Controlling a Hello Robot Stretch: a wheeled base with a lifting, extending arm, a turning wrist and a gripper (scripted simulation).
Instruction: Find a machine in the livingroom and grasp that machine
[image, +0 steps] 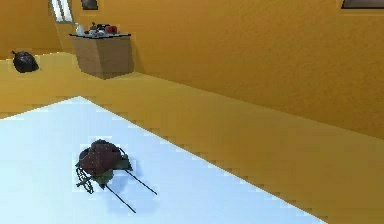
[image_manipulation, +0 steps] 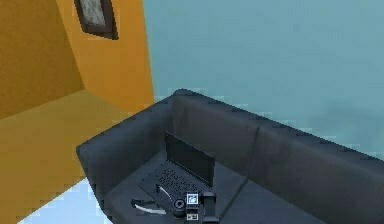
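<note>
— What's hardest to read here?
— The gripper (image_manipulation: 150, 205). In the arm side view it sits at the bottom edge, a dark body with thin fingers left of two small white marked squares (image_manipulation: 191, 204), partly cut by the frame. It lies low over the seat, just beside the keyboard. I cannot tell how the fingers stand, whether they touch anything, or whether they hold anything.
— And the machine?
— A black laptop computer (image_manipulation: 186, 160), lid raised, rests on the left seat cushion of a dark grey upholstered sofa (image_manipulation: 275, 150), with its screen toward the backrest. The sofa's right end runs out of the picture.
— Anything else clipped?
— A dark-framed picture (image_manipulation: 97, 17) on the orange wall (image_manipulation: 40, 60), far left, is cut at the top. What it depicts I can't make out.
— What's around in the forward view?
— A pale blue-white rug (image: 40, 170) lies near left. On it is a reddish-brown lump with green bits on a thin black wheeled frame (image: 100, 162); I can't say what it is. Far left, a tan wooden cabinet with a dark top (image: 103, 55) carries small items (image: 97, 31) too tiny to name. A black rounded bag-like thing (image: 25, 62) lies on the floor left of it.
</note>
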